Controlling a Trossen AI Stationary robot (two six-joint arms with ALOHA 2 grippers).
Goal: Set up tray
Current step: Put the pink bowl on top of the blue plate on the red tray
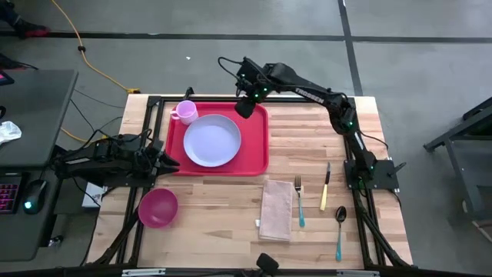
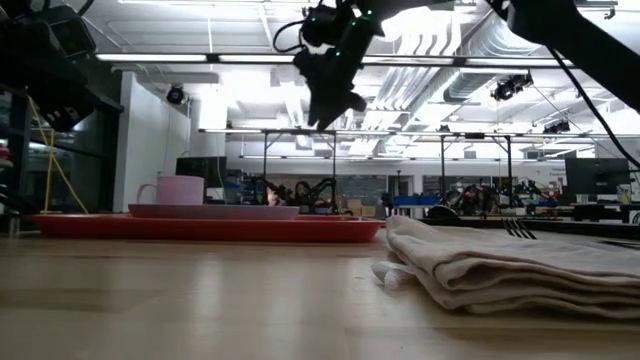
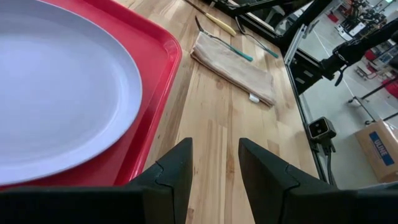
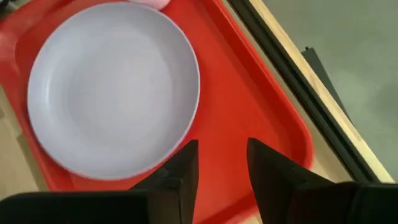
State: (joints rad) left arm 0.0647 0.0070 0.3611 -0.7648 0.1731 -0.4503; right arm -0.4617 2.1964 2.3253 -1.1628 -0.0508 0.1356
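Note:
The red tray (image 1: 257, 146) lies flat on the wooden table, toward its far left. The lavender plate (image 1: 211, 140) sits on the tray, with a pink cup (image 1: 184, 112) upright at the tray's far left corner. My right gripper (image 1: 244, 106) hangs open above the tray's far right part, well clear of it in the low view (image 2: 335, 95), with nothing between its fingers (image 4: 222, 168). My left gripper (image 1: 167, 161) waits open at the tray's near left corner, and its fingers (image 3: 216, 180) are over that corner.
A magenta bowl (image 1: 158, 208) stands on the table near the left front. A folded beige napkin (image 1: 277, 209) lies right of centre with a teal-handled fork (image 1: 298, 201) just beside it. A yellow-handled knife (image 1: 325, 188) and a spoon (image 1: 339, 227) lie farther right.

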